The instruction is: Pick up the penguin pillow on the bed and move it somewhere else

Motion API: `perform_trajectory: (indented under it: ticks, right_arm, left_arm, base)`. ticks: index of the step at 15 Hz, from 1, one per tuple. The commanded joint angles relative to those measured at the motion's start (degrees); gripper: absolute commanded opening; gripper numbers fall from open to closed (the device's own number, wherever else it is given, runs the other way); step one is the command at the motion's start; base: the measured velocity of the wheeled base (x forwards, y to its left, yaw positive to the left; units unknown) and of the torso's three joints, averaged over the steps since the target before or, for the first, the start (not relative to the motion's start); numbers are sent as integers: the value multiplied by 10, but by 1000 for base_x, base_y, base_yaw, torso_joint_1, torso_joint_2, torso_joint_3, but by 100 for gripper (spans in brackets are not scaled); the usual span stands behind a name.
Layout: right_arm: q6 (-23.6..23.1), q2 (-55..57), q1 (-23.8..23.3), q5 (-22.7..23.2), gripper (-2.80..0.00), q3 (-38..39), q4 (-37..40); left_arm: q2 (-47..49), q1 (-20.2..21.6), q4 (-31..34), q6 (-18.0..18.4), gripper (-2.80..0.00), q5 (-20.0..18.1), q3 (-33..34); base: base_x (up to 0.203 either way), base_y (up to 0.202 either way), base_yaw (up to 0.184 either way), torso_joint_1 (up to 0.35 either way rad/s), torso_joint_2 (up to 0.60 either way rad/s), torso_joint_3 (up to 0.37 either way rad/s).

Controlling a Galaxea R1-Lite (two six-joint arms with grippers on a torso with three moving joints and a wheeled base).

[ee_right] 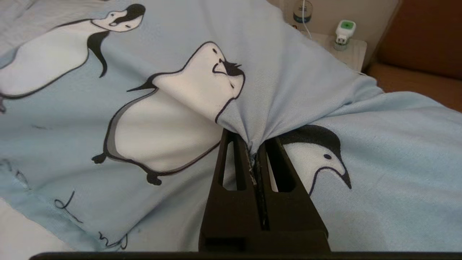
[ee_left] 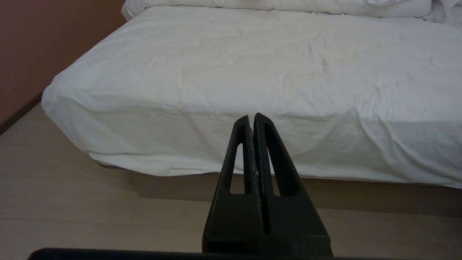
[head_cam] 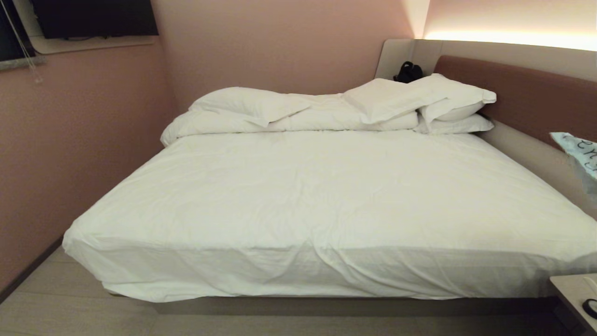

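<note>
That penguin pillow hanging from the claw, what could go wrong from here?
The right claw pinches only a small bunch of the penguin pillow cover, so the fabric might slip free. The pillow also hangs close to a nightstand holding small items, and swinging it could knock them over.
</note>
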Motion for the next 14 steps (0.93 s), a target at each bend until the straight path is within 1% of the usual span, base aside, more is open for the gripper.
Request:
perform_trajectory:
  ticks: [1, 8, 11, 14]
  right_arm:
    - [13, -10, -8, -3, -280, 12, 2]
    - [21, -34, -10, -4, -280, 50, 2]
    - [21, -31, -27, -12, -280, 48, 1]
    - [20, -26, -30, -12, -280, 59, -20]
  left_arm:
    - [0, 0, -1, 0, -280, 0, 0]
    - [0, 0, -1, -1, -280, 0, 0]
    - [0, 0, -1, -1, -280, 0, 0]
    - [0, 0, -1, -1, -280, 0, 0]
  base:
    - [0, 0, 0, 0, 0, 0]
    - [0, 0, 0, 0, 0, 0]
    - [0, 0, 0, 0, 0, 0]
    - [0, 0, 0, 0, 0, 0]
